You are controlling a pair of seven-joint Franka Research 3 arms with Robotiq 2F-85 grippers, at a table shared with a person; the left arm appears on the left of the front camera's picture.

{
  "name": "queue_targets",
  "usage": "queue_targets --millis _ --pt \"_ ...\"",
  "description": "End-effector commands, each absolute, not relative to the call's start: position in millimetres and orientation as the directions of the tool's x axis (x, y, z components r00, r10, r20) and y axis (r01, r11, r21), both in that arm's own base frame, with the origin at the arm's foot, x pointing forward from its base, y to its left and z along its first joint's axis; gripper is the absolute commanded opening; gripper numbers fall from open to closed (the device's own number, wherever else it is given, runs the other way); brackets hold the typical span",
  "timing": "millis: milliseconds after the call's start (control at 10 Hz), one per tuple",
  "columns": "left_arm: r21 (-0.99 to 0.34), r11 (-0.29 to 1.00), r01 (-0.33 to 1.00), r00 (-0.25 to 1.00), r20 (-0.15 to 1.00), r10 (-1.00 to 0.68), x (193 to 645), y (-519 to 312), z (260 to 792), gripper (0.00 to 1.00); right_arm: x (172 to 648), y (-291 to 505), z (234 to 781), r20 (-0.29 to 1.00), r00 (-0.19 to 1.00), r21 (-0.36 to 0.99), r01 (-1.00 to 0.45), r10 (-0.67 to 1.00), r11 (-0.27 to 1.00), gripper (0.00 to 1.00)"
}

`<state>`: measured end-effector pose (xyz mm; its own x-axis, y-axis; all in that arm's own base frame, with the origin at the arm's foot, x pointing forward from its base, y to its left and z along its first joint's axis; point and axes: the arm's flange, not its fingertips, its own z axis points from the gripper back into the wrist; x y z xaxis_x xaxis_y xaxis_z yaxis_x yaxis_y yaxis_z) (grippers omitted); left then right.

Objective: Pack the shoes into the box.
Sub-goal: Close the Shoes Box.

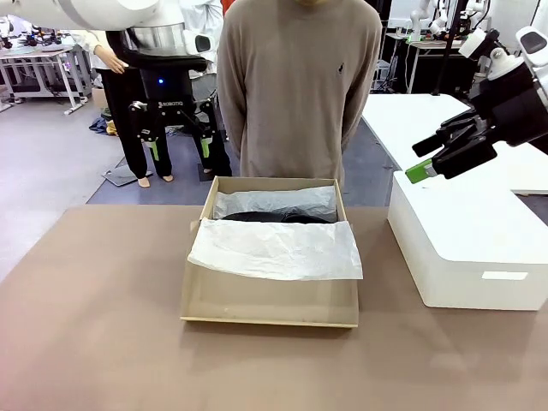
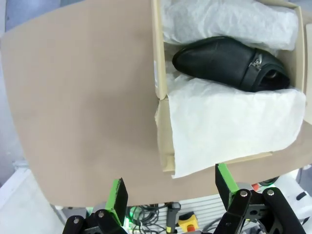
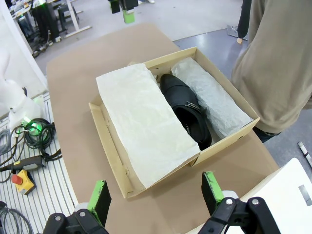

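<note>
Reading this as the wrap-and-close stage. The tan cardboard shoebox [image 1: 270,300] sat in the middle of the brown bench [image 1: 94,300]. One glossy black buckled leather shoe [image 2: 229,63] lay along the box's length, in the open strip between two white crinkled tissue sheets. Near tissue sheet [image 1: 274,248] was folded flat over the front half; couldn't tell whether the second shoe was under it. Far tissue sheet [image 3: 209,95] was bunched against the back wall.

Left claw [image 1: 181,163] hung high to the left of the box, fingers spread, nothing in them. Right claw [image 1: 424,157] hovered over the large white rectangular box [image 1: 462,248], also spread and empty. Person in a grey-brown sweater [image 1: 295,86] stood just behind the box, hands out of sight.

My take on doing it well:
- Come down on the far sheet's loose edge and pinch paper only, not the strap.
- Drag it low toward the near sheet so it doesn't tear or lift the shoe.
- Keep the other claw ready at the box wall; light cardboard would likely slide.

Lid wasn't clear to me.
</note>
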<state>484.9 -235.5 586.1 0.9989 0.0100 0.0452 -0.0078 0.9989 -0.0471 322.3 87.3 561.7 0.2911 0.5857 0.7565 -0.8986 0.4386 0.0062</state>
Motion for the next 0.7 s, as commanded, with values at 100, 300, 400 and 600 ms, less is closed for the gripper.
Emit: queue_targets --millis 100,300,400,600 --pt "-0.045 0.999 -0.022 0.999 0.036 0.024 486.8 -241.8 588.6 0.94 326.5 87.4 562.3 0.774 0.265 0.001 -0.909 0.575 0.417 1.00" --pt "-0.045 0.999 -0.022 0.999 0.036 0.024 486.8 -241.8 588.6 0.94 326.5 87.4 562.3 0.774 0.265 0.001 -0.909 0.575 0.417 1.00" --pt "-0.045 0.999 -0.022 0.999 0.036 0.024 486.8 -241.8 588.6 0.94 326.5 87.4 562.3 0.774 0.265 0.001 -0.909 0.575 0.417 1.00" --pt "-0.048 0.999 -0.005 0.999 0.042 0.007 485.8 -241.8 584.7 0.94 326.5 87.4 562.3 0.774 0.265 0.001 -0.909 0.575 0.417 1.00"
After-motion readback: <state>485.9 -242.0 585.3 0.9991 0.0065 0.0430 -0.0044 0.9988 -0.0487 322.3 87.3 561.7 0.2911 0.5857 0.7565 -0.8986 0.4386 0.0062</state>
